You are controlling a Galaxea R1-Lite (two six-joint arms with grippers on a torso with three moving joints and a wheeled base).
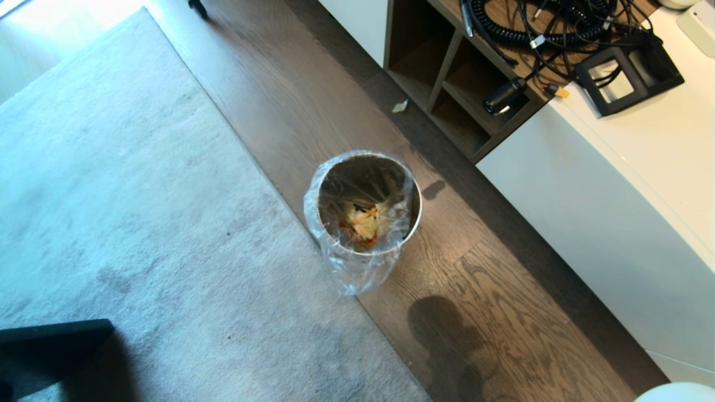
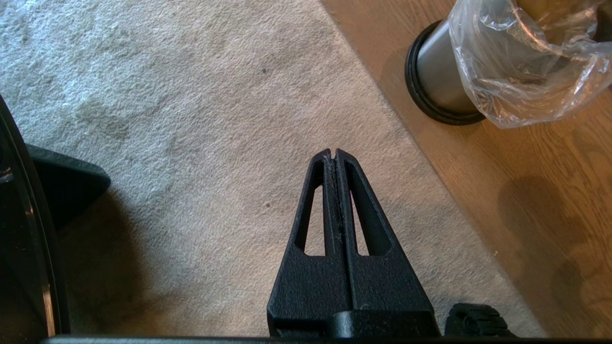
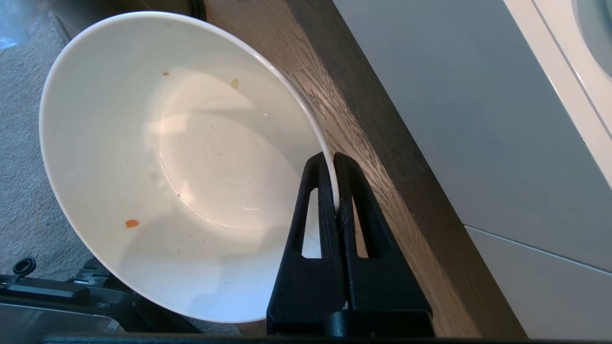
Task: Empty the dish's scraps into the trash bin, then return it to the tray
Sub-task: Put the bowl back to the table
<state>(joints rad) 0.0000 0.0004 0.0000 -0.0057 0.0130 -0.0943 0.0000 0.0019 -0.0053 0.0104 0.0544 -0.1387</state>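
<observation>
The trash bin (image 1: 357,273), a round metal can lined with a clear bag, stands on the wood floor at the carpet's edge. The scraps (image 1: 363,223) lie at its bottom, pale yellow with orange bits. My right gripper (image 3: 333,157) is shut on the rim of the dish (image 3: 167,157), a white deep bowl held tilted beside the cabinet, with only a few tiny orange specks (image 3: 132,223) stuck inside. A white curved edge (image 1: 678,392) at the head view's bottom right corner looks like the dish. My left gripper (image 2: 334,152) hangs shut and empty over the carpet, near the bin (image 2: 432,71). The tray is out of view.
A white cabinet (image 1: 586,223) runs along the right, with open wooden shelves (image 1: 447,72) and tangled cables (image 1: 536,28) on top. A grey carpet (image 1: 139,195) covers the left. A small scrap of paper (image 1: 400,106) lies on the floor. A black part of my base (image 1: 50,346) sits bottom left.
</observation>
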